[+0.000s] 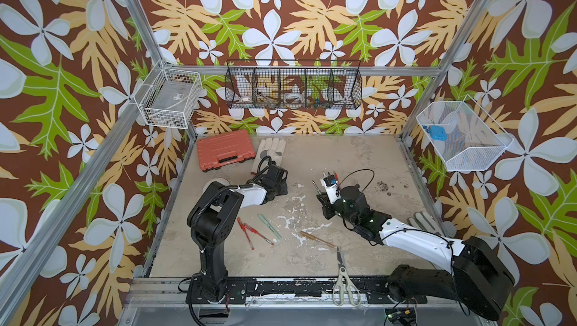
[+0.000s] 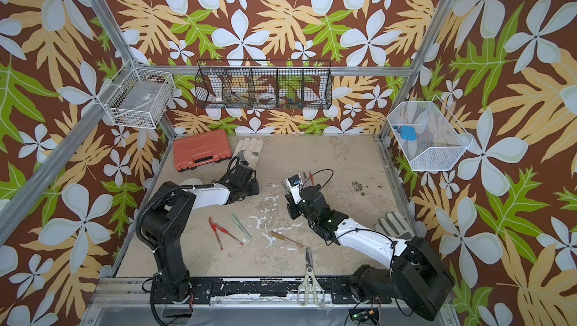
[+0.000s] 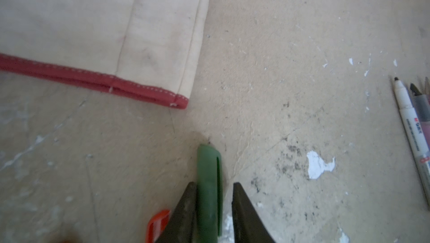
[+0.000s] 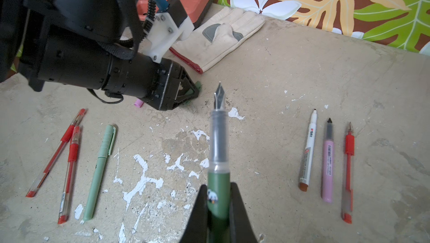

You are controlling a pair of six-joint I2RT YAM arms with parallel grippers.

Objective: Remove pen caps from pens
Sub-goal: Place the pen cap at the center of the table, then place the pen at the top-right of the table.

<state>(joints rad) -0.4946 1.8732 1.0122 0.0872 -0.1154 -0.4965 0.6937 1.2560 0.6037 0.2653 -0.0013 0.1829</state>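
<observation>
My left gripper stands open low over the table, a dark green pen cap between its jaws; one finger touches the cap and a gap shows at the other. A red cap lies beside it, and a pink cap near it. My right gripper is shut on the dark green pen, nib bare. A white marker, pink pen and red pen lie uncapped. Two red pens, a pale green pen and a gold-brown pen lie capped.
A work glove and an orange tool case lie at the back left, just behind the left gripper. Another glove lies at the right edge. Grey-handled scissors rest at the front edge. Wire baskets hang on the walls.
</observation>
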